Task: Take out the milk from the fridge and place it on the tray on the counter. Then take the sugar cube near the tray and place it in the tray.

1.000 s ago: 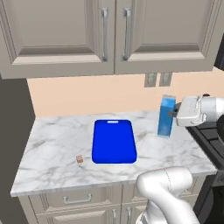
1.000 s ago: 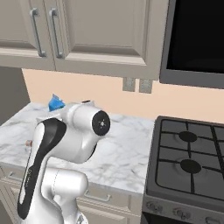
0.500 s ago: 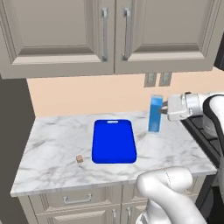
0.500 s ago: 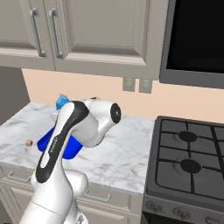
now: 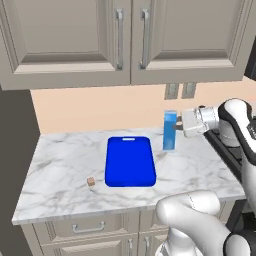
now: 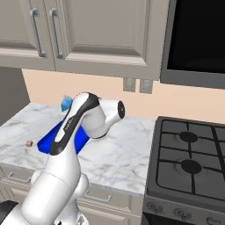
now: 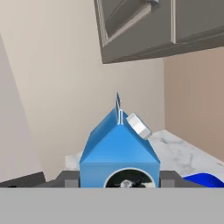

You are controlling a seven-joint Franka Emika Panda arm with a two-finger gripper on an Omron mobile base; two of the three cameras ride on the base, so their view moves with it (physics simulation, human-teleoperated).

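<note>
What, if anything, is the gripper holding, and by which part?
The gripper holds the milk carton upright by its sides, partway up the body, above the counter just right of the tray.

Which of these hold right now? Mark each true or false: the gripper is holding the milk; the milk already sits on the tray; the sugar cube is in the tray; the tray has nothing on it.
1. The gripper is holding the milk. True.
2. The milk already sits on the tray. False: it is held upright in the air, off the tray's right side.
3. The sugar cube is in the tray. False: it lies on the counter left of the tray.
4. The tray has nothing on it. True.
</note>
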